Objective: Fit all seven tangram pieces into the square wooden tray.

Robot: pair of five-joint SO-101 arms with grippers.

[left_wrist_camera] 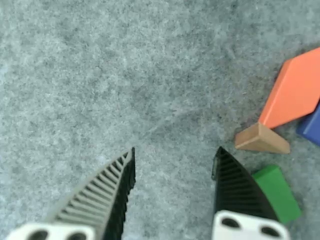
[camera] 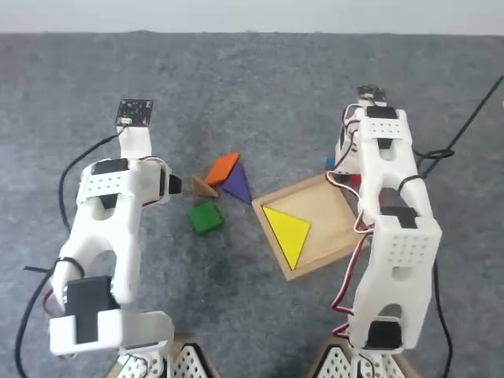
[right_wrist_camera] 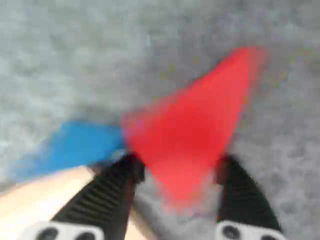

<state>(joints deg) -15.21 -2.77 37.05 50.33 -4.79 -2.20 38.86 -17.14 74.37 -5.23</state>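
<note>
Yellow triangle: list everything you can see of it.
The yellow triangle is a large flat piece, evenly coloured, which looks like painted wood. It lies flat inside the square wooden tray. Its longest edge runs along the tray wall nearest the green piece, and its apex points toward the tray's middle. It rests on the tray floor, and nothing else touches it.

the left arm [camera: 110, 228] and right arm [camera: 394, 236] are white plastic shells with black motors at the joints, each bearing a panel of small holes. thin black cables [camera: 473, 118] trail off them. the left hand [left_wrist_camera: 175, 152] has black ribbed fingers [left_wrist_camera: 235, 185] on white bases with screw holes.
</note>
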